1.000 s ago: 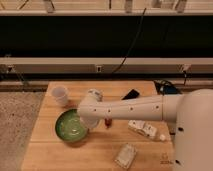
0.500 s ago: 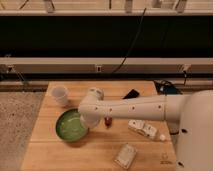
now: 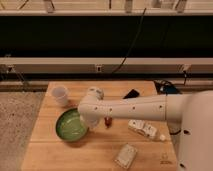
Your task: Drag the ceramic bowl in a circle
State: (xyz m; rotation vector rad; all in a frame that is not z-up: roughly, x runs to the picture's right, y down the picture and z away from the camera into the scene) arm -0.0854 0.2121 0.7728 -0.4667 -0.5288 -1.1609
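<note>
The ceramic bowl (image 3: 70, 125) is a wide green dish with a dark rim, held just above the left part of the wooden table (image 3: 100, 150). My white arm reaches in from the right, and my gripper (image 3: 89, 121) is at the bowl's right rim, hidden behind the wrist. The bowl's right edge is partly covered by the arm.
A small white cup (image 3: 60, 95) stands behind the bowl at the table's back left. A small red object (image 3: 107, 121) lies just right of the gripper. A white packet (image 3: 143, 128) and another wrapped packet (image 3: 126, 155) lie to the right. Dark items (image 3: 131, 93) sit at the back.
The bowl and the arm's end have shifted very slightly; otherwise nothing has visibly changed.
</note>
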